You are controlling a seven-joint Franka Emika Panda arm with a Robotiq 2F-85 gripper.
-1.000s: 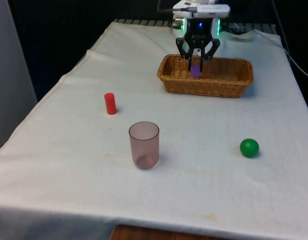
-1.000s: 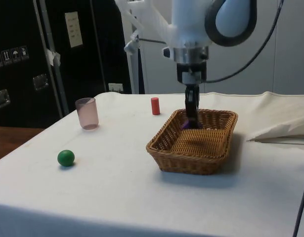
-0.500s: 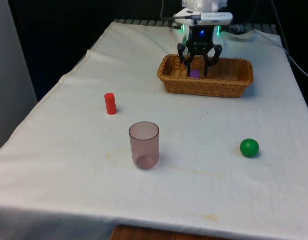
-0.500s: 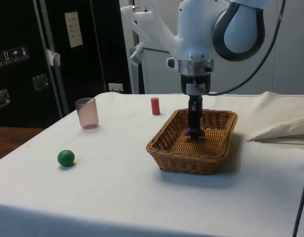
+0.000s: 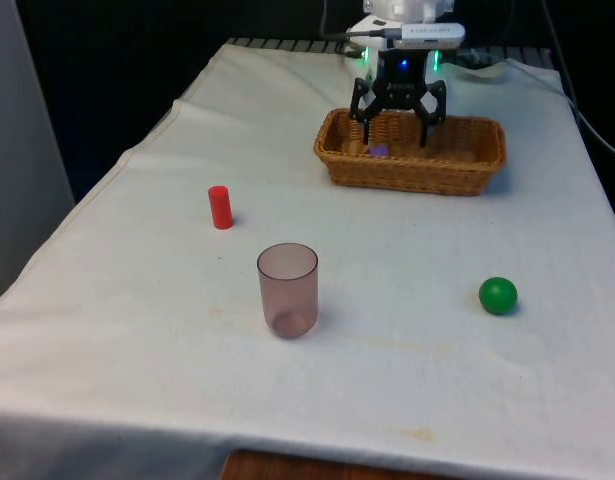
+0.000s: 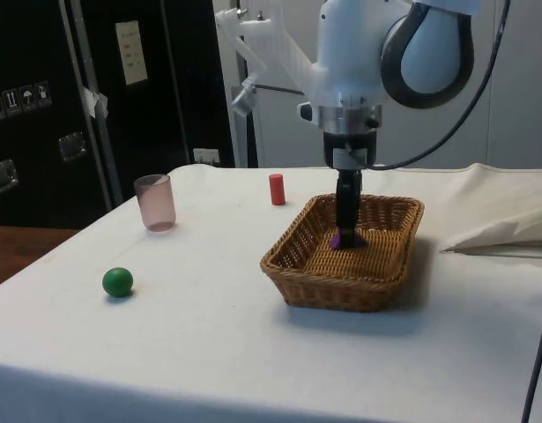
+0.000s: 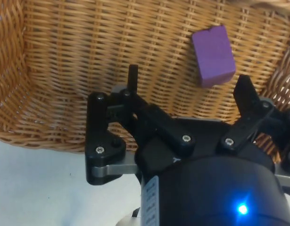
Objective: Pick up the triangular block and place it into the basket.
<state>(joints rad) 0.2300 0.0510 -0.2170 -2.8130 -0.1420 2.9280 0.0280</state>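
Observation:
The triangular block (image 5: 378, 151) is purple and lies loose on the floor of the wicker basket (image 5: 417, 181) at the table's far end. My gripper (image 5: 395, 135) hangs just above it inside the basket, open, with nothing between its fingers. In the side view the block (image 6: 338, 238) shows below the gripper (image 6: 348, 231), behind the basket's near wall (image 6: 341, 282). In the wrist view the block (image 7: 213, 55) rests on the basket weave (image 7: 64, 56), close to one fingertip (image 7: 242, 85) of the spread gripper (image 7: 187, 77).
A red cylinder (image 5: 220, 207) stands on the cloth at the front view's left. A translucent pink cup (image 5: 287, 290) stands upright nearer the front edge. A green ball (image 5: 498, 295) lies at the front view's right.
The gripper moved farther over the basket and lowered, then its fingers spread apart. The purple block left the fingers and now lies on the basket floor.

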